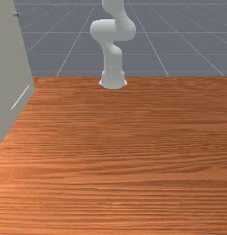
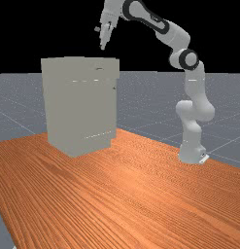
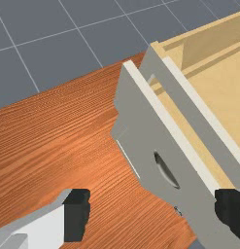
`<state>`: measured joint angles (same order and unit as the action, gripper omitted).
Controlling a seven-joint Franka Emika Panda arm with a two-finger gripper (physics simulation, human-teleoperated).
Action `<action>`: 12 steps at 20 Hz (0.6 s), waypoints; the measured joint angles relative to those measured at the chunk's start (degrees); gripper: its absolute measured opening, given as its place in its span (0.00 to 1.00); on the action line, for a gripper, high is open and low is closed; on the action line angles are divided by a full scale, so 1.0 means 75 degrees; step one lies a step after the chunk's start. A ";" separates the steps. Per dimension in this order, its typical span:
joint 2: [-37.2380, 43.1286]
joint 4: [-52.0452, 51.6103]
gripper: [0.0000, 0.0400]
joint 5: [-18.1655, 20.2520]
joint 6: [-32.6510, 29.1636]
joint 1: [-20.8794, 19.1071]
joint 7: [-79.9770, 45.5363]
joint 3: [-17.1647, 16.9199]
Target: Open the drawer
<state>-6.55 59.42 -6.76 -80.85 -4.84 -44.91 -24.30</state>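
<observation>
My gripper (image 2: 103, 44) hangs above the grey cabinet (image 2: 80, 107) in the far view, its fingers pointing down and not touching it. In the wrist view the gripper (image 3: 153, 214) is open, with the two dark fingertips wide apart and nothing held. Beyond them is the drawer's grey front (image 3: 143, 116), bearing a curved handle (image 3: 166, 169). That front stands a little out from the panel behind it, and a strip of pale wood shows between them. A small handle (image 2: 99, 68) is near the cabinet's top in the far view.
At the front view's left edge the cabinet's side (image 1: 9, 69) rises from the wooden table (image 1: 133, 151). The arm's base stands at the table's back edge there. Pale wooden interior boards (image 3: 214, 73) lie behind the drawer front in the wrist view, and a small fitting (image 3: 178, 210) sits below the curved handle.
</observation>
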 joint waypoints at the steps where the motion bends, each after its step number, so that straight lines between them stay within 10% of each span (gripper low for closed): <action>1: -0.0020 -0.0075 0.97 -0.0010 -0.0081 -0.0082 0.0059 -0.0056; 12: -0.0932 -0.0172 1.00 0.0086 -0.0324 -0.0445 0.0307 -0.0212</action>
<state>-13.54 58.13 -6.12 -83.28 -8.18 -42.61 -25.89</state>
